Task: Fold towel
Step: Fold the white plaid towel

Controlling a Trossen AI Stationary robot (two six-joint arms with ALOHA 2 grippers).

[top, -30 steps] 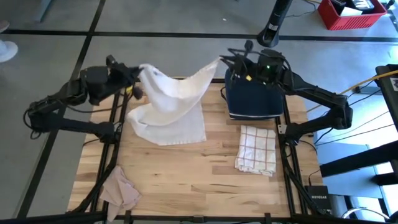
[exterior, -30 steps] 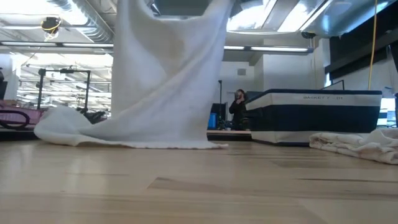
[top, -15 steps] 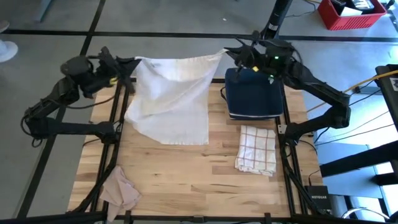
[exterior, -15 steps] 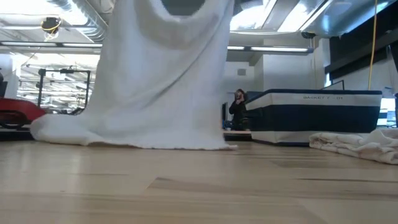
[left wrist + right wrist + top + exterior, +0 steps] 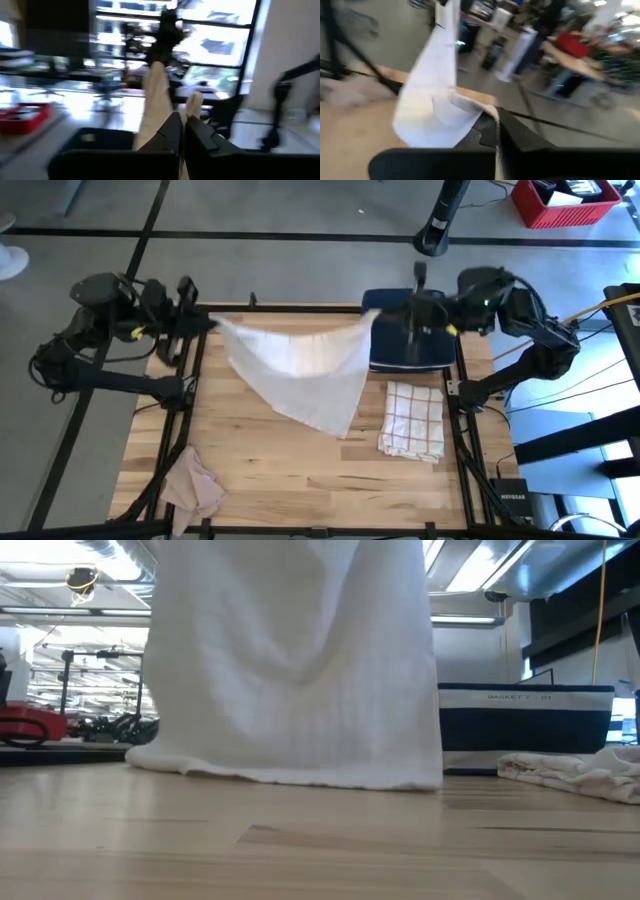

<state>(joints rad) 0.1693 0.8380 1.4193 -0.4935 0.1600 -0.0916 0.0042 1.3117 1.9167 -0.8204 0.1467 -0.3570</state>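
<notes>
High view is showing the left gripper (image 5: 200,323), in the upper left of the frame, pinching one top corner of the white towel (image 5: 305,370), while the right gripper (image 5: 385,313), upper centre-right, is clamping the opposite corner. Both are fully closed on cloth. The towel is hanging stretched between them, sagging to a point toward the frame's centre, its lower hem brushing the wooden table (image 5: 280,470) in the low view (image 5: 290,775). It is draping and wrinkling freely, so it looks soft, light and limp; corners seem the sensible hold. Right of it are sitting a navy basket (image 5: 425,355), a checked cloth (image 5: 412,420), and, lower left, a beige rag (image 5: 192,485).
</notes>
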